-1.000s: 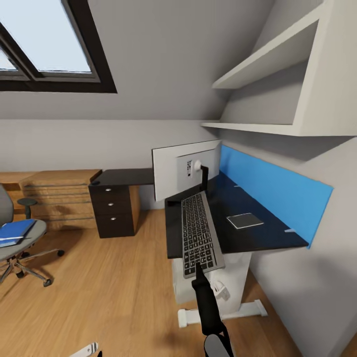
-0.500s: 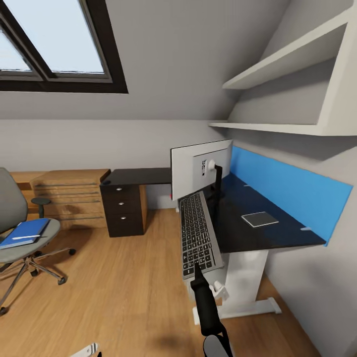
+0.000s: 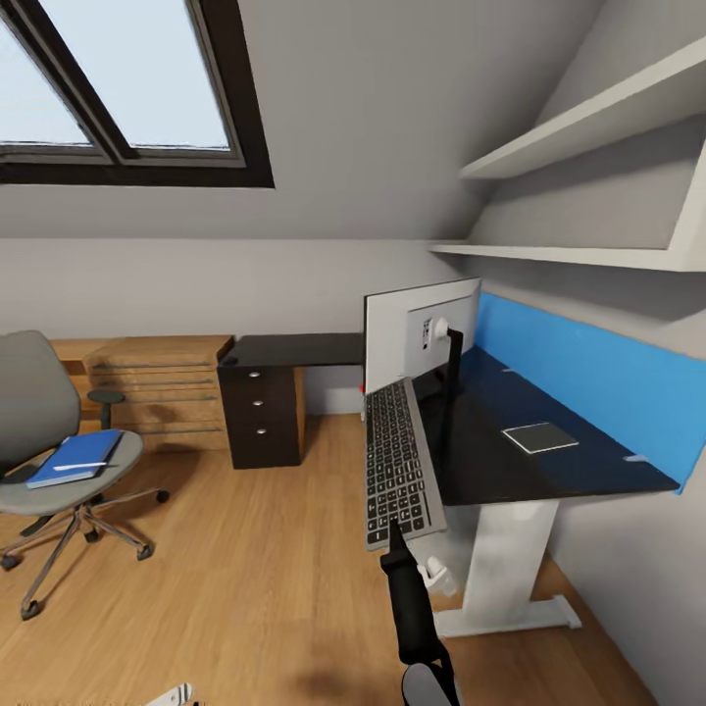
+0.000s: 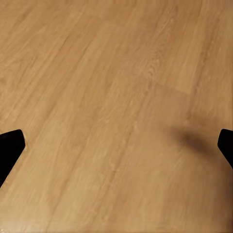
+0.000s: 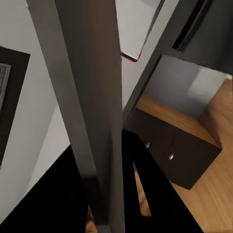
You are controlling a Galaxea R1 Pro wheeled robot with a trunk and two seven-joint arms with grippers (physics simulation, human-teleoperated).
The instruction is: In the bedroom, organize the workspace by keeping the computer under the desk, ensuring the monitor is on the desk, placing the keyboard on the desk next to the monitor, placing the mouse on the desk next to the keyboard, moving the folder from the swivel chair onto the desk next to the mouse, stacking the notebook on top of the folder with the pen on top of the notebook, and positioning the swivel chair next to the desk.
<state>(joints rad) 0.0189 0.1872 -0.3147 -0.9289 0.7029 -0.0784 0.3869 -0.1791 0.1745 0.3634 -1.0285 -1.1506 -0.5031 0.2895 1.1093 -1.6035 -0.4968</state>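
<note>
The right tool (image 3: 394,529) gripped one keyboard (image 3: 397,461) at its near end, above the surface's (image 3: 510,471) edge. The left tool (image 4: 116,145) hung wide over the floor. Beyond stood one monitor (image 3: 417,328). One folder (image 3: 76,457) lay on the swivel chair (image 3: 49,461).

You're in an attic bedroom workspace — sloped ceiling with a skylight (image 3: 127,78), wood floor (image 3: 235,588), the desk (image 3: 520,461) just beyond your right gripper (image 3: 392,534) — wall shelves (image 3: 588,196) above.
</note>
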